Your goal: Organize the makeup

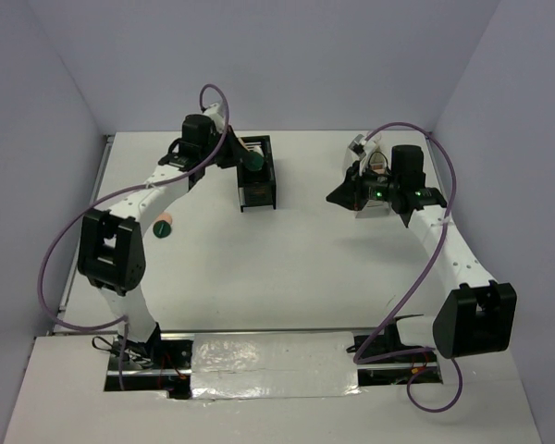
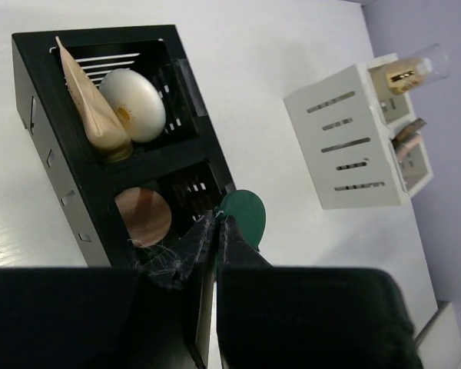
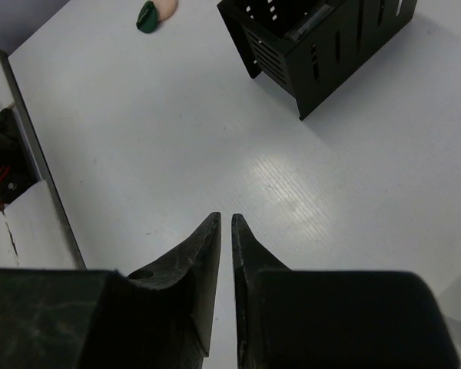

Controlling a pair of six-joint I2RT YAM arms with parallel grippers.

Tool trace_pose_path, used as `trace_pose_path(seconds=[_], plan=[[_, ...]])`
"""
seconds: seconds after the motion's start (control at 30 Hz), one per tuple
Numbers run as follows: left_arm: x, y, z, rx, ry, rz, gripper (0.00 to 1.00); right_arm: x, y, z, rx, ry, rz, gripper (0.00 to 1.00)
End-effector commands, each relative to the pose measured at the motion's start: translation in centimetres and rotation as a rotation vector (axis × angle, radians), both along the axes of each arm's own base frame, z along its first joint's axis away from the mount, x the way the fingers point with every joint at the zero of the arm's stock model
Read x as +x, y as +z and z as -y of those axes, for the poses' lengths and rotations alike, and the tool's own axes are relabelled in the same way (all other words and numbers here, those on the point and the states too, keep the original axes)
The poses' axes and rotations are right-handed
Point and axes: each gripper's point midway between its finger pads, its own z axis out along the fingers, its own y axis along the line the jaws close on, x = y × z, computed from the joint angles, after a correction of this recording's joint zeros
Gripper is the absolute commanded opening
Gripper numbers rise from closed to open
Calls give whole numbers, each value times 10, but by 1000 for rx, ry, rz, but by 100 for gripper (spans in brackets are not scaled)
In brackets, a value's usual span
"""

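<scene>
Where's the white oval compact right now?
Left wrist view: the compact sits in the upper compartment of the black box, against the beige tube, left of the white box.

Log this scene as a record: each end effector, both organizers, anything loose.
left end effector: shut on green compact, by black organizer
right end effector: shut, empty
black organizer: oval compact and beige tube together; peach puff in next compartment
white organizer: clear-capped bottle
table: green-and-peach item, loose

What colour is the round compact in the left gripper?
The compact is dark green, clearest in the left wrist view.
</scene>
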Motion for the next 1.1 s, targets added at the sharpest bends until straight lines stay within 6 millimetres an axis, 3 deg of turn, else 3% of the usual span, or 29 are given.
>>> trace_pose_path(seconds=[0.0,0.2,0.27,0.4,0.67,0.8,0.97,1.0,1.03,1.07], plan=[[13,1,1,24,25,8,3,-2,19,-2,8,7,66,19],[21,-7,6,37,26,-3,5,-2,19,-2,11,8,63,19],[22,-13,5,53,33,-17,9,-2,18,-2,10,8,63,20],[21,-27,0,85,50,-51,31,-2,16,-2,10,7,56,21],[22,-35,2,99,39,-73,40,-1,17,-2,8,5,55,21],[22,-29,2,96,37,-59,40,-1,17,-1,5,2,58,21],[14,5,-1,91,33,14,34,-1,16,-1,3,5,59,25],[9,7,-3,94,36,21,29,0,16,-1,0,5,60,29],[3,28,-6,84,39,66,25,0,17,-1,-3,5,62,42],[-2,36,-8,88,32,92,20,0,17,0,-7,1,65,50]])
